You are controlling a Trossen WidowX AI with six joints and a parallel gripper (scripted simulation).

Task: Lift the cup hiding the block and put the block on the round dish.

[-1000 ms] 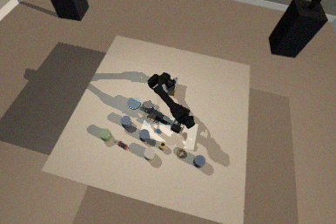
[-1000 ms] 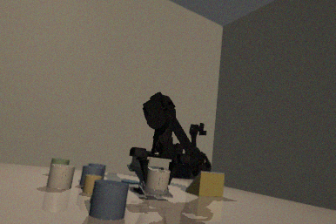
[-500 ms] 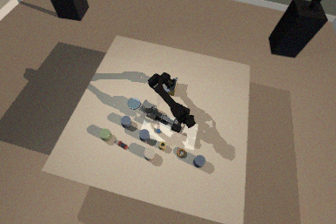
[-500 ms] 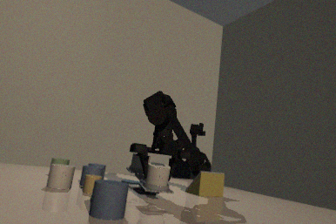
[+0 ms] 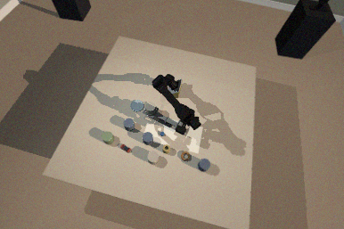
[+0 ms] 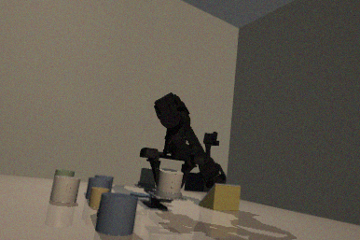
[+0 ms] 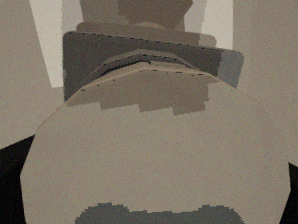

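A beige cup [image 6: 169, 184] [image 7: 150, 150] stands upright and fills most of the wrist view. My gripper [image 6: 171, 173] [image 7: 151, 140] is shut on this cup, with one dark finger at each side. The cup is at or just over a small pan of the balance; a gap between them cannot be made out. A grey plate of the balance [image 7: 75, 62] shows behind the cup in the wrist view. The block cannot be seen. The other cup is not clear behind the arm. A pale blue disc [image 5: 137, 105], seemingly the round dish, lies beyond the balance's far end.
Several cups stand near the balance: blue [image 5: 204, 165] [image 6: 117, 214], another blue [image 5: 148, 138], green [image 5: 108, 138] and white [image 5: 152, 158] [image 6: 64, 190]. An orange ring [image 5: 185, 156] and a red-and-dark piece [image 5: 126, 148] lie among them. A yellow wedge [image 6: 227, 198] stands beside the arm.
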